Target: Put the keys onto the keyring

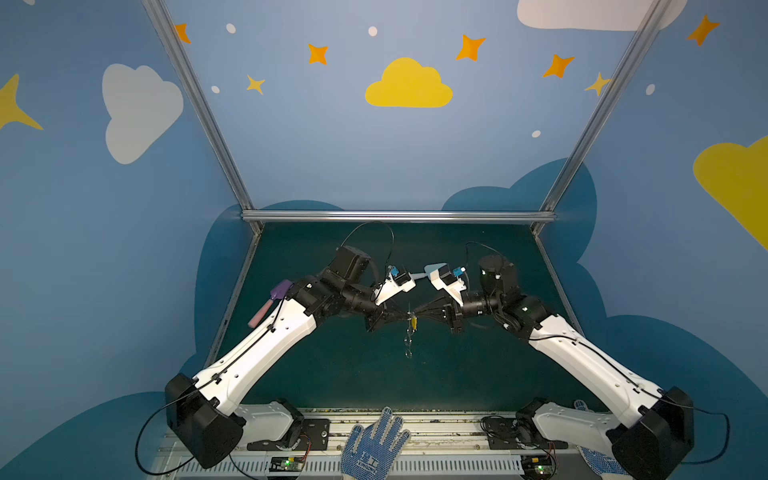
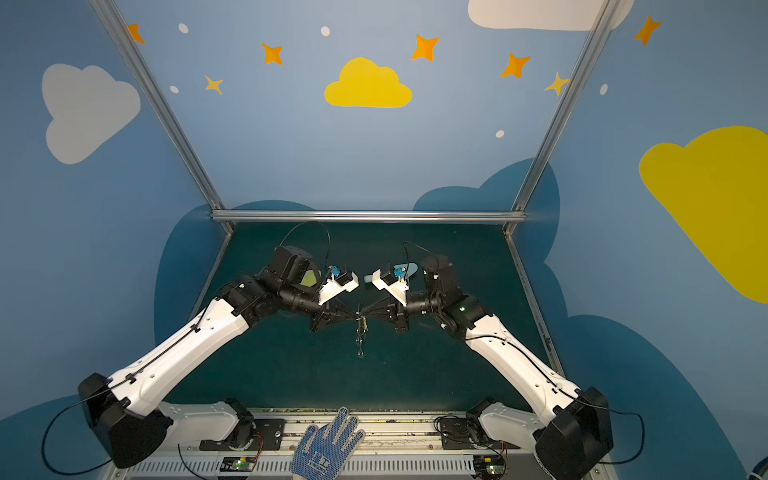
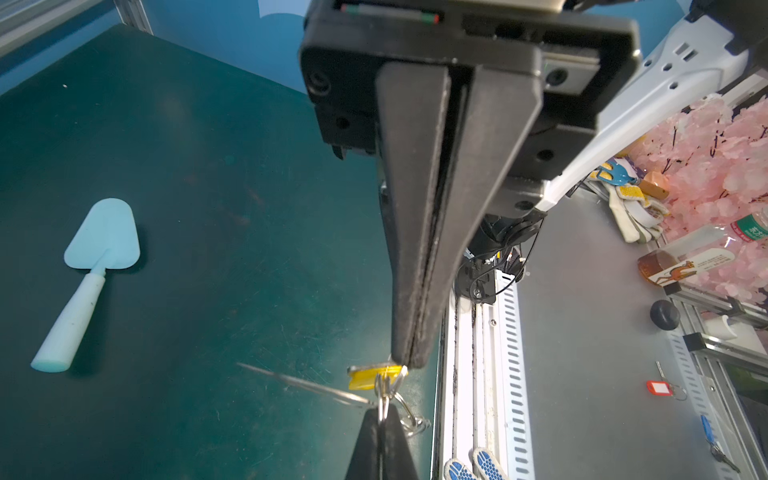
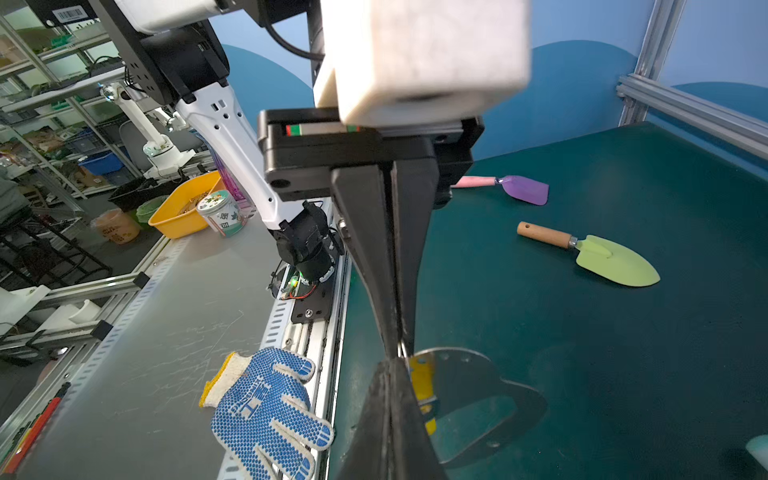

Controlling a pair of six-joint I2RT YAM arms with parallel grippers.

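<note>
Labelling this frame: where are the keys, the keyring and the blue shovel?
keys (image 3: 372, 376): left wrist view, yellow tag.
keyring (image 4: 461, 368): right wrist view, plate's rim.
blue shovel (image 3: 104, 237): left wrist view, blade.

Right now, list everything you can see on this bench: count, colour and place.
mat: one, dark green, tabletop
keys: one bunch, silver with yellow tag, held midair, centre
keyring: one, grey, hanging beside keys
blue shovel: one, pale blue, back of mat
purple shovel: one, pink handle, mat's left edge
green trowel: one, wooden handle, mat, left of centre
gloves: two, blue-dotted white, front rail
left hand: one, black, shut on keys
right hand: one, black, shut on keyring
</note>
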